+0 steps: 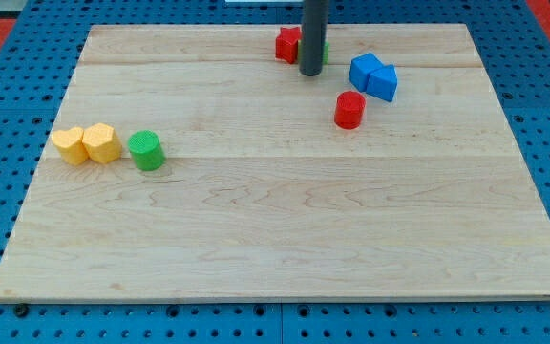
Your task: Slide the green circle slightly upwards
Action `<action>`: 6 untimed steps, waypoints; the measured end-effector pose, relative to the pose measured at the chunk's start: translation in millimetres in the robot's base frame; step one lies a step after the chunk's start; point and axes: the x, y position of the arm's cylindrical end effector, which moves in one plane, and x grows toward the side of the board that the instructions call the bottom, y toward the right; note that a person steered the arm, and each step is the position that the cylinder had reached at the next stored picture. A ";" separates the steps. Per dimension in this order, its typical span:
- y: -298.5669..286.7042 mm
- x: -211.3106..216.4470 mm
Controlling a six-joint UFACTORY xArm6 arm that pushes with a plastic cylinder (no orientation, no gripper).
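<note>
Going left to right on the wooden desk (285,248): at the view's left edge we have two yellow blocks, the left yellow block (69,145) touching the right yellow block (101,142), shapes hard to make out. Just beside them on the right sits the green circle (146,151), a short upright cylinder, very near the right yellow block (we cannot tell if they touch). Then a wide bare stretch of board to the view's top centre, where a red block (287,44) sits near the top edge, with a second green block (325,50) mostly hidden behind the dark rod. Our tip (310,73) lands just below that pair, well apart from the green circle. Further right, a red cylinder (349,110) stands alone, and above-right of it two blue blocks (373,75) press together. There is no pincer on this arm, only the rod, so nothing spread or pinching to report.
</note>
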 end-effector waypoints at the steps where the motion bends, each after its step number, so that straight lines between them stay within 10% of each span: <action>1: -49.8 45.6; 3: -100.5 221.0; 6: -182.9 120.5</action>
